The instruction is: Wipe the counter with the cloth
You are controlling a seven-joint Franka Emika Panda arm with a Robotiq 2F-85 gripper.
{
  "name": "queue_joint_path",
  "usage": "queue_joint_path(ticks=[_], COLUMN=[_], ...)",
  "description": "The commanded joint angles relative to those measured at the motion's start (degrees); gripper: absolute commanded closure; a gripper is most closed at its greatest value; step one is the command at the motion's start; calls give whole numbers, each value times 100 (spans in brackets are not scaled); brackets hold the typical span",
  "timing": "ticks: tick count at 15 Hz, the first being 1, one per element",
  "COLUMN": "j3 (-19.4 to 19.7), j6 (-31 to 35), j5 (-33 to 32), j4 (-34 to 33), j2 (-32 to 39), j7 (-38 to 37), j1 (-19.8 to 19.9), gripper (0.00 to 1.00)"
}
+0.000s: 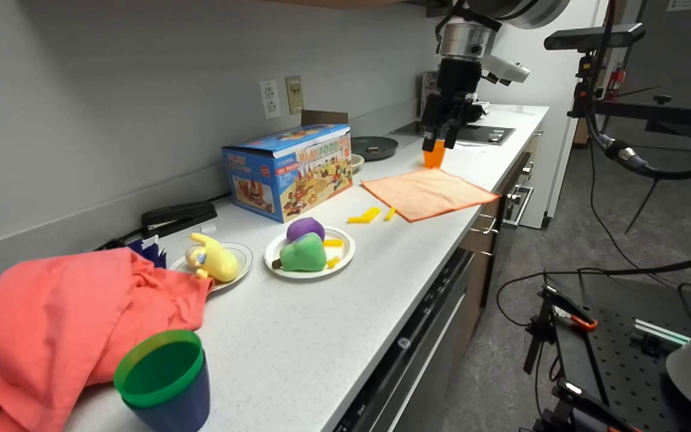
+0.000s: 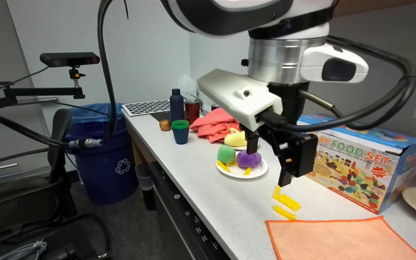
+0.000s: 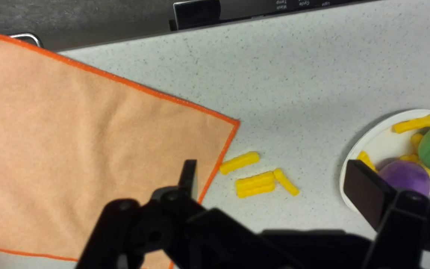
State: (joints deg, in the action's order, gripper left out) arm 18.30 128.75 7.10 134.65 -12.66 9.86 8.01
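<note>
The claw [image 2: 268, 164] hangs wide-fingered above the table [image 1: 297, 324]. In the wrist view, the cloth [image 3: 88, 149] lies spread left of yellow sticks [image 3: 255, 184].

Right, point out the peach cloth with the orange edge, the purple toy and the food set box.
Peach cloth [image 3: 95, 149]: wrist view, peach area inside the orange edge.
Purple toy [image 2: 248, 159]: in an exterior view, its rounded side.
Food set box [image 2: 354, 168]: in an exterior view, its long printed side.
</note>
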Motion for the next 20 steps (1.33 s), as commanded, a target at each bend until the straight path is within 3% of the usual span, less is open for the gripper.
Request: queue_joint_path(ticks=[1, 6, 13, 16, 20], j3=[-38, 1, -35, -134, -191], j6=[403, 965, 860, 1015, 1067], j5=[265, 461, -92, 73, 35], j4=[-267, -532, -1440, -1700, -1616], j2=[534, 1244, 2393, 2805, 2782], j7=[-308, -579, -1079, -931, -974], j1=[235, 489, 740, 789, 776], gripper=[0, 0, 0, 0, 0])
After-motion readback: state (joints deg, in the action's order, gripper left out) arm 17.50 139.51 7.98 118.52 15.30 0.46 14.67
